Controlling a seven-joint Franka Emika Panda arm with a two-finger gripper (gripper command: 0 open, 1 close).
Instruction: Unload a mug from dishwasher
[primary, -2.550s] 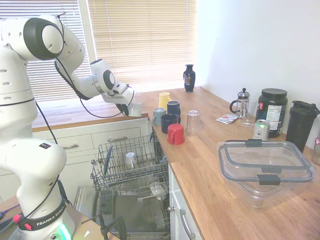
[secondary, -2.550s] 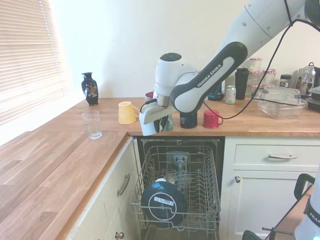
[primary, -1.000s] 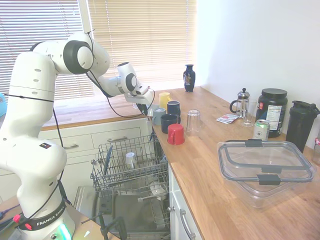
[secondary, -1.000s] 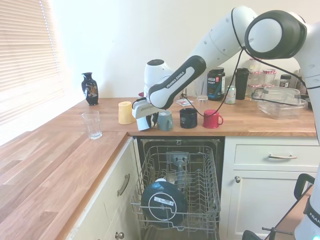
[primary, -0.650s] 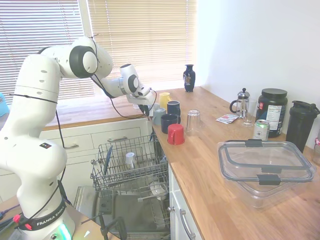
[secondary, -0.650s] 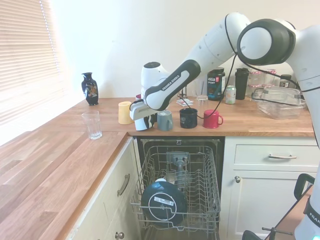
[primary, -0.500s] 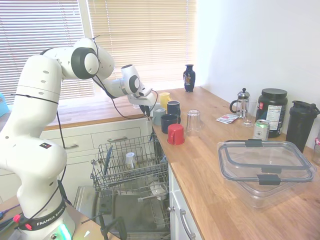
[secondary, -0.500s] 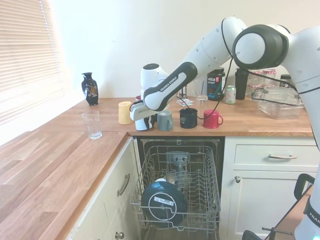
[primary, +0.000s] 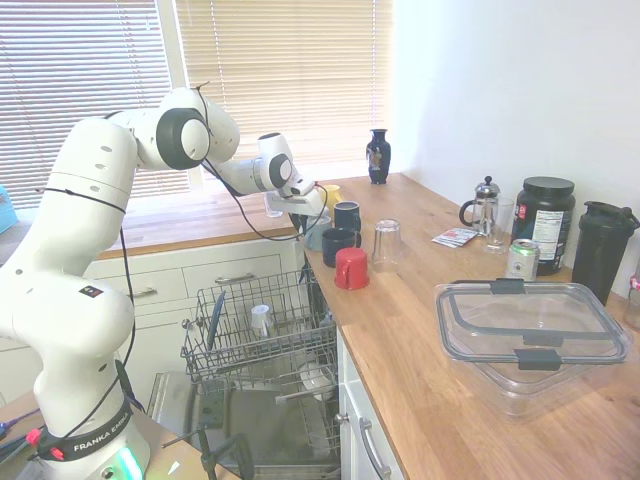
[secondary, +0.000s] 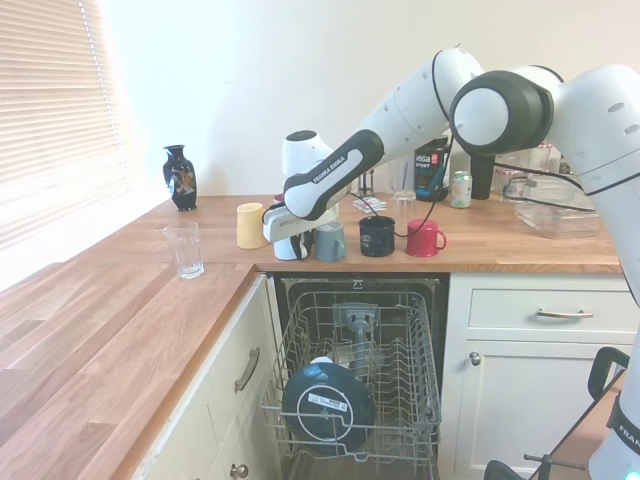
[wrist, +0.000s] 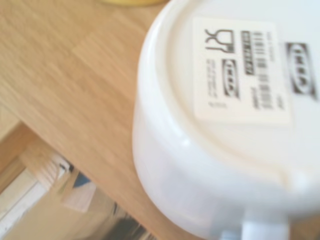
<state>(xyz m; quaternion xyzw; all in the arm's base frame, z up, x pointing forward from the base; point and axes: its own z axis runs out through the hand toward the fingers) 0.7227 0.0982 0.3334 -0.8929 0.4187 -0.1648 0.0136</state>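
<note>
Gripper (secondary: 285, 243) is clamped on the white mug (secondary: 284, 245), upside down w/ its base up — wrist view shows the base label (wrist: 245, 70) close up, blurred. Mug sits at the front edge of the wooden counter (secondary: 150, 290), above the open dishwasher (secondary: 355, 390), just beside the grey-blue mug (secondary: 330, 241) and near the yellow mug (secondary: 250, 225); can't tell if it's touching the wood. Dark mug (secondary: 377, 236) and red mug (secondary: 424, 238) stand further along the row — rack (primary: 262, 330) is pulled out below.
</note>
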